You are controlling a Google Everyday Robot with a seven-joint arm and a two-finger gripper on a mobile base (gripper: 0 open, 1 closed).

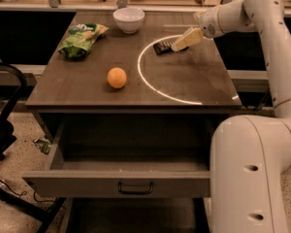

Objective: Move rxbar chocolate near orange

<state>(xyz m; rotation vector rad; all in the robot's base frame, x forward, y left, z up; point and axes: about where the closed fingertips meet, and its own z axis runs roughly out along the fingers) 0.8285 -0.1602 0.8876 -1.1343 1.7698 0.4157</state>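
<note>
The rxbar chocolate [162, 47], a small dark flat bar, lies on the table top toward the back, just inside a bright ring of light. The orange [117, 77] sits on the table to the front left of the bar, well apart from it. My gripper [181, 43] with pale fingers hangs over the right end of the bar and partly covers it. The arm comes in from the right.
A white bowl [129, 19] stands at the back of the table [87, 93]. A green snack bag [81, 39] lies at the back left. An open drawer [121, 178] juts out below the table front. A dark chair frame [5, 130] stands at left.
</note>
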